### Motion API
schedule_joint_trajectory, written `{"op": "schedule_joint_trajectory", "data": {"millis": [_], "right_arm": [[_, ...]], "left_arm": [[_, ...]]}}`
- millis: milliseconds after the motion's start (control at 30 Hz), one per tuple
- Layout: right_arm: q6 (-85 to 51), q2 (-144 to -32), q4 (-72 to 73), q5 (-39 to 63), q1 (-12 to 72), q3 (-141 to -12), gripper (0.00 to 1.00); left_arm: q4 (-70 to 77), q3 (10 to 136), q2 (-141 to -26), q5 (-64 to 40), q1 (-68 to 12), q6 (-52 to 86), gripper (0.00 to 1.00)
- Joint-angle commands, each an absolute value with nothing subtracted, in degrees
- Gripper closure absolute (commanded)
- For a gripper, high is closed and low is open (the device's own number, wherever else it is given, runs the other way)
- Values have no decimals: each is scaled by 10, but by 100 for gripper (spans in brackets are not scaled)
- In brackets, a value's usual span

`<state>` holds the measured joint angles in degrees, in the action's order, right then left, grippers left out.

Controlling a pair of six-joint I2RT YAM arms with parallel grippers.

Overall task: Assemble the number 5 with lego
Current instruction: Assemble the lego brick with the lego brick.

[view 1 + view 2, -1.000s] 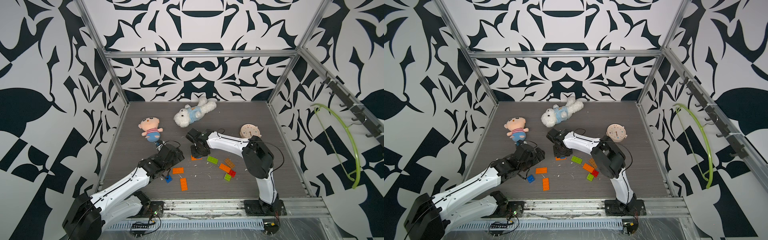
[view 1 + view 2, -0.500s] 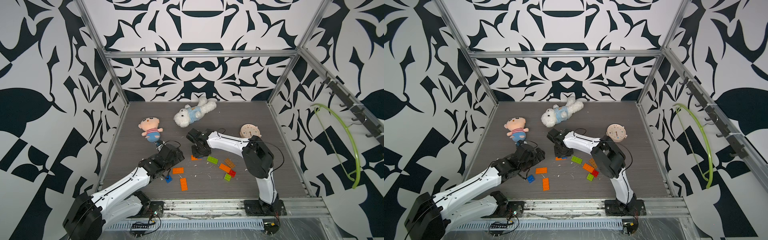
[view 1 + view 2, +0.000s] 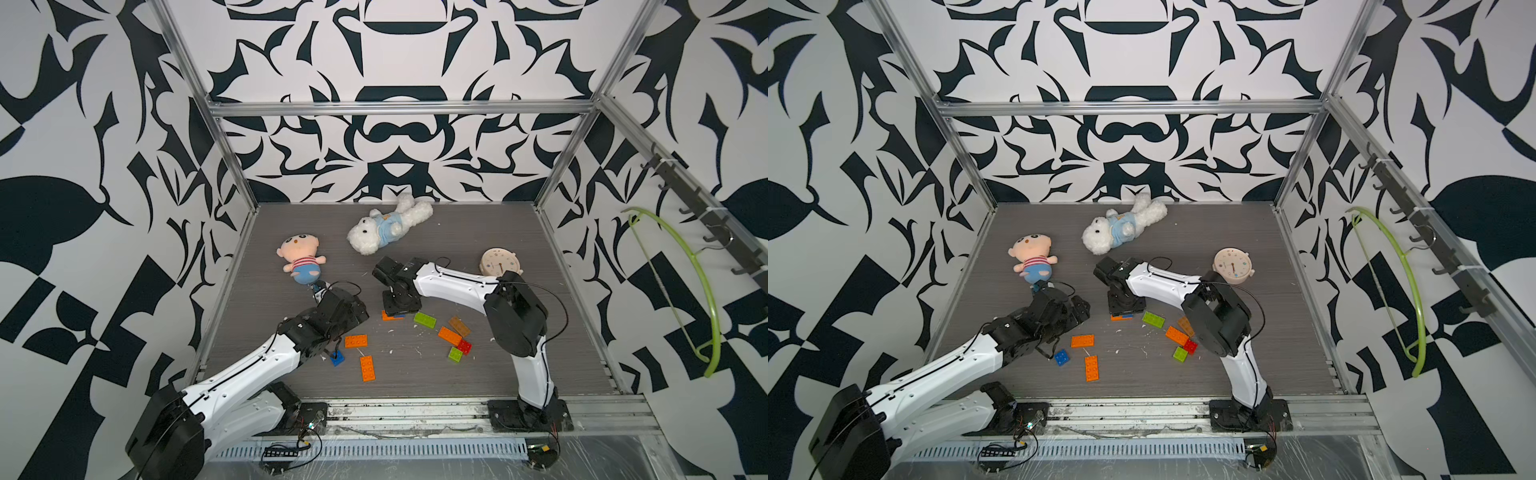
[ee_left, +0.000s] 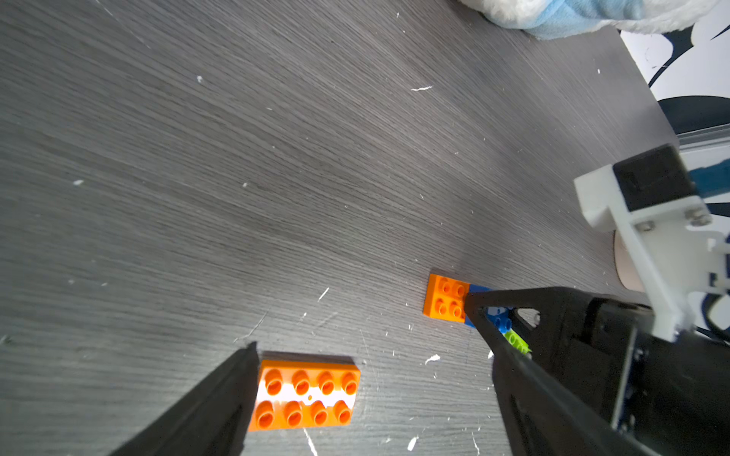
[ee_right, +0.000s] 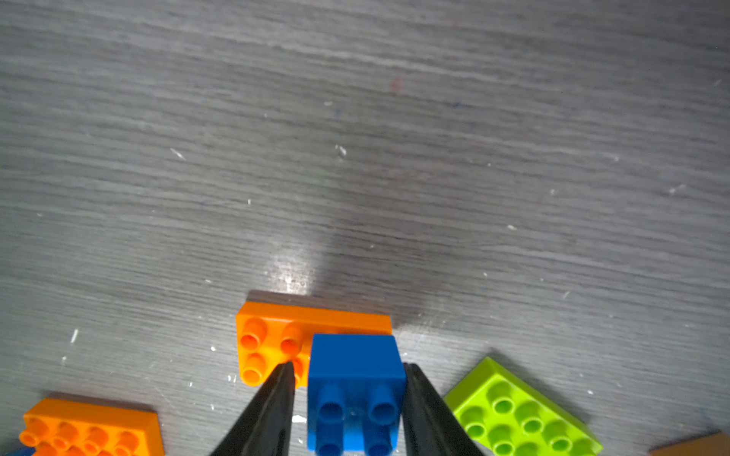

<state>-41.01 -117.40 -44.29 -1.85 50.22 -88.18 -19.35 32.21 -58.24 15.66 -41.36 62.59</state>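
- Lower middle of a top view, nearest us: the loose lego, a long orange brick [image 3: 368, 368] and a loose blue brick [image 3: 337, 358], lie apart. There's no 5 shape yet, so we judge most of the build is left.
- The left gripper [image 4: 361, 323] is wide open and empty, low over a flat orange brick [image 4: 308, 395], one finger just beside it. If it drops off-centre, we'd expect it to shove that brick instead of straddling it.
- Centre of a top view: the right gripper [image 5: 349, 369] straddles a stacked blue brick [image 5: 355, 355] on one end of an orange base brick [image 5: 272, 339]. The jaws are slightly parted with a gap on one side, so it's not clamped.
- The other finger looks to be touching the stacked blue brick. We can't tell how well the studs are seated, so a lift could drag it off.
- A green brick [image 5: 521, 414] sits just beside that finger, and a sideways exit could knock it.
- The two arms work near each other and could clash.
- Far end: the plush dolls [image 3: 301, 259] and clock [image 3: 500, 262] are well apart from the bricks, no threat.
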Motion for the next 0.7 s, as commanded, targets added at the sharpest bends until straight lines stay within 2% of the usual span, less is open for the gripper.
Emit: {"op": "schedule_joint_trajectory", "data": {"millis": [0, 667], "right_arm": [[-417, -1162, -449, -20, 503, -891, 50], [-416, -1143, -456, -31, 502, -887, 53]], "left_arm": [[-196, 319, -590, 157, -411, 621, 1], [-191, 323, -605, 148, -411, 619, 1]]}}
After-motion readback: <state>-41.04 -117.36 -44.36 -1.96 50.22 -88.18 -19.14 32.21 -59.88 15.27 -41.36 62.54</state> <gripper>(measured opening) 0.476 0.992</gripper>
